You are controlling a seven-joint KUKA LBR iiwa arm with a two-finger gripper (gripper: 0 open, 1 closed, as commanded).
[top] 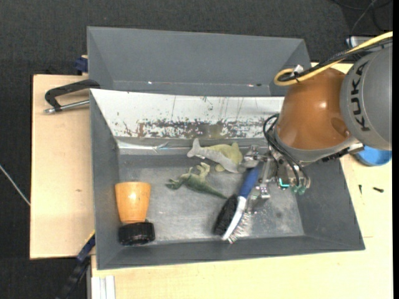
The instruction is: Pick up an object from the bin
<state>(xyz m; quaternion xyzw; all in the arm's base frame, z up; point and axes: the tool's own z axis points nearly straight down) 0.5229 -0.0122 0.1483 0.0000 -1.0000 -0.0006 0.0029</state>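
The orange wrist cover (312, 114) of the arm (377, 104) sits highest in the scene, above the right side of the grey metal bin (187, 55). Yellow and black cables run over its far edge.

The tool (267, 180) hangs below this cover, low over the bin floor, right of centre. It is positioned at the far end of the blue handle (248, 182) of a brush (235, 213). Whether the tool is touching the handle cannot be determined. How far the tool is open cannot be determined either, and nothing can be confirmed as held in it.

The brush lies flat on the floor. Its blue handle points to the far right, toward the tool. Its black head with white bristles points toward the near wall and ends just short of it.

A pale shark toy (218, 153) lies left of the tool and slightly farther back, close to the far wall. A green dinosaur toy (198, 180) lies just nearer than the shark, at the centre of the floor. Its tail reaches toward the brush head.

An orange cup (132, 201) stands well apart from the tool, at the near left of the bin and close to the left wall. A black ring-shaped part (136, 233) touches the near end of the cup, in the near-left corner.
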